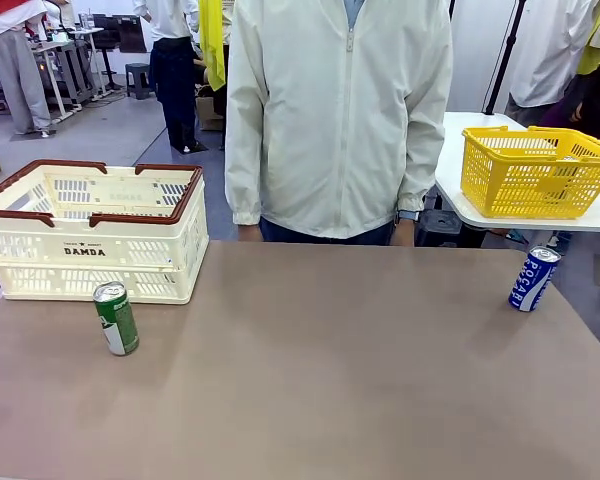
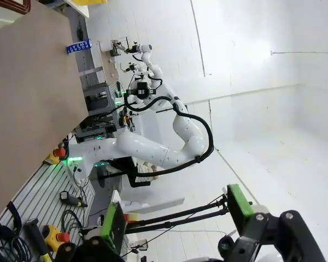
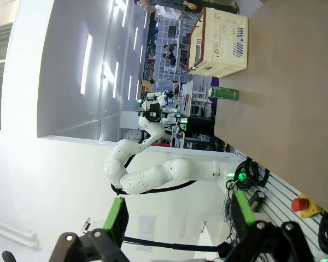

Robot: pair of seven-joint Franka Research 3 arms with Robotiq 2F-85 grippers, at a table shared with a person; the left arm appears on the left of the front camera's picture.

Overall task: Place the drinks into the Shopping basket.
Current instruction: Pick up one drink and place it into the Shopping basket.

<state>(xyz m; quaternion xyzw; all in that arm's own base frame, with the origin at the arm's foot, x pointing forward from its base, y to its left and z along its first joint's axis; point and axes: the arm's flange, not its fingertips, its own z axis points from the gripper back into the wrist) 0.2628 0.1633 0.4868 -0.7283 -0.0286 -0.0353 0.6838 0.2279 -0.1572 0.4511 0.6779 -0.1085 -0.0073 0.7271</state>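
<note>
A green can (image 1: 115,318) stands upright on the brown table (image 1: 320,380), just in front of the cream Shopping basket (image 1: 92,232) with its brown rim at the far left. A blue can (image 1: 533,278) stands upright near the table's right edge. In the left wrist view my left gripper (image 2: 177,215) hangs open off the table with nothing between its fingers, and the blue can (image 2: 78,47) lies far off. My right gripper (image 3: 179,215) is open and empty too, well away from the green can (image 3: 223,93) and the Shopping basket (image 3: 218,41).
A person in a white jacket (image 1: 338,115) stands at the far edge, hands low behind the table. A yellow mesh basket (image 1: 535,170) sits on a separate white table at the back right. Wide bare tabletop lies between the two cans.
</note>
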